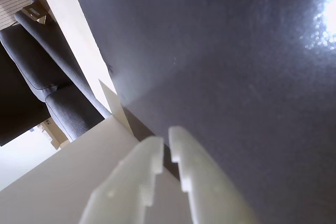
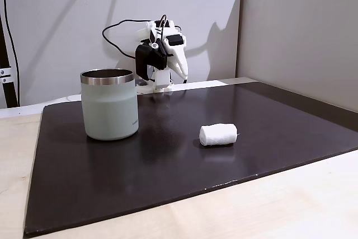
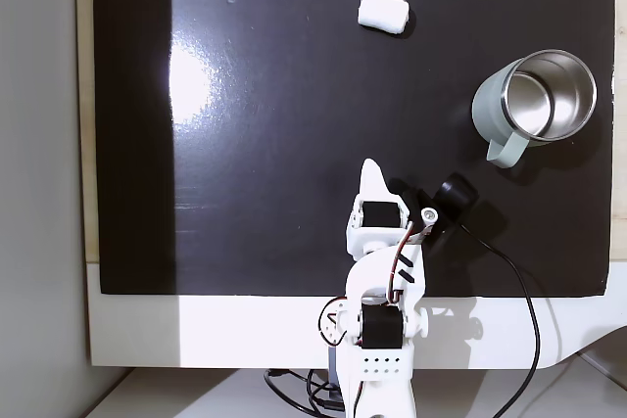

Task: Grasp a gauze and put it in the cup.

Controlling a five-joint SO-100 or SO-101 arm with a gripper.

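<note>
The pale wood table (image 2: 279,205) carries a large black mat (image 3: 255,144), and everything else is placed relative to that mat. The white arm (image 3: 384,340) stands on the table just off one mat edge, at the bottom in a fixed view from above, and folds forward so its upper part reaches over the mat's border. A black cable (image 3: 524,301) loops from the arm across the table beside it.

The cup (image 2: 109,103), pale green with a shiny steel rim, stands upright on the mat; in a fixed view from above it is near the right edge (image 3: 534,100), and a handle shows on its side there.

The end effector (image 3: 370,181) is tucked low over the near part of the mat, its white fingers (image 1: 199,182) pointing across the surface. In the wrist view the jaws stand almost together with only a thin slit between them, and they hold nothing.

The gauze (image 2: 218,134), a small white roll, lies on its side on the mat, well apart from the cup and from the end effector, toward the mat edge farthest from the arm (image 3: 383,13).
</note>
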